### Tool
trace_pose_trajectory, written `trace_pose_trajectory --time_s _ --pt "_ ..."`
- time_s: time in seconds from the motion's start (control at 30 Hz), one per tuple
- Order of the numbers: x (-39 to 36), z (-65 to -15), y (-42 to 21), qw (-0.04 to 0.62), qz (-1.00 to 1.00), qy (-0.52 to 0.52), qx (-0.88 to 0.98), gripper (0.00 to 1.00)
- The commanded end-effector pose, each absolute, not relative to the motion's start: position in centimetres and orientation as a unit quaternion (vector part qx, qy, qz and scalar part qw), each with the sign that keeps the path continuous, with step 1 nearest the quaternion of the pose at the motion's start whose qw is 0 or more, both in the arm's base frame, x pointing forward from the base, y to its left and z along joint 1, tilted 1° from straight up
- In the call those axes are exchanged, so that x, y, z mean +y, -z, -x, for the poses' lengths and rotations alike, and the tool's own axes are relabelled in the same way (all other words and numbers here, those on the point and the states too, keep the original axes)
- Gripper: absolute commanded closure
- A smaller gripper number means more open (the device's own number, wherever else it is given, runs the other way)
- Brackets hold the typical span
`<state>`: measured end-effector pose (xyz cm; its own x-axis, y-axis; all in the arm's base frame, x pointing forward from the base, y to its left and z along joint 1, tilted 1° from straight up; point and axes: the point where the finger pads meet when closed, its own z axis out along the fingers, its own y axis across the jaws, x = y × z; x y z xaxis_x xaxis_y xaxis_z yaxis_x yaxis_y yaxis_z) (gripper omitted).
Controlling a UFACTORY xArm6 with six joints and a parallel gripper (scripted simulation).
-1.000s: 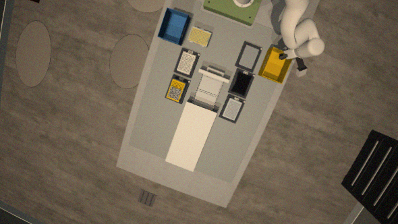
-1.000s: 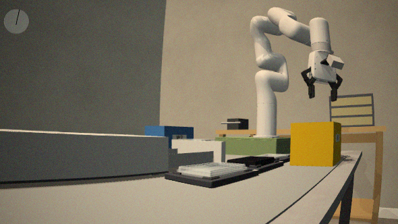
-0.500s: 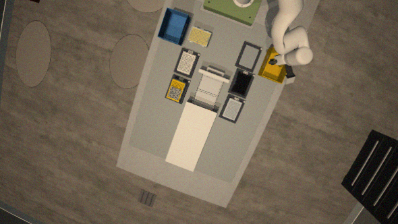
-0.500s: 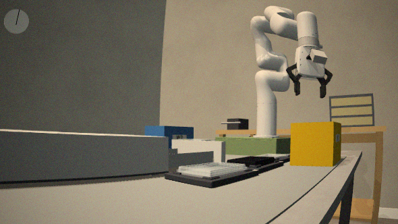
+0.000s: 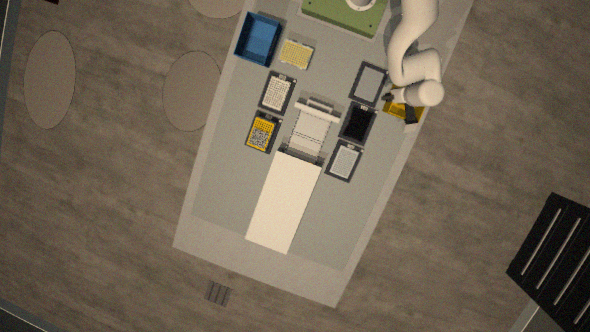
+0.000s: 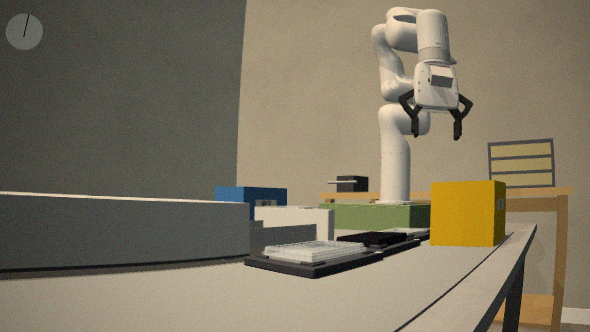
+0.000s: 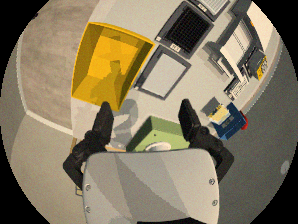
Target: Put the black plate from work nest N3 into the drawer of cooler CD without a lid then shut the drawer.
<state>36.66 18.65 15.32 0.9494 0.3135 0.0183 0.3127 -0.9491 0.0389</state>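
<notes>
Hovering pincer [image 6: 435, 128] spread wide, holding nothing, black plate [image 5: 358, 123] well below, bench-centre side

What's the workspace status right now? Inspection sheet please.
Surface: grey bench, long white cooler housing on it.
Job's things: black plate in its nest, no lid; drawer open, nothing seen in it.
Clutter: blue bin, yellow bin, tip box, other plates in nests.
Grippers: gripper open, holding nothing, high above the yellow bin.
Cables: nothing seen.
Surroundings: wooden table behind, black cabinet on the floor.
</notes>
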Motion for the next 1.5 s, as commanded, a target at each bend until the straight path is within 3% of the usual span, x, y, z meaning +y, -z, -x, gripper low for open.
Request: trace_pose_trajectory --time_s 0.0,1.47 --pt "16.9 -37.8 -15.7 0.015 -0.991 -0.011 0.133 0.00" --pt "0.7 -42.4 -17.3 -0.001 -1.000 0.000 -0.030 0.00"
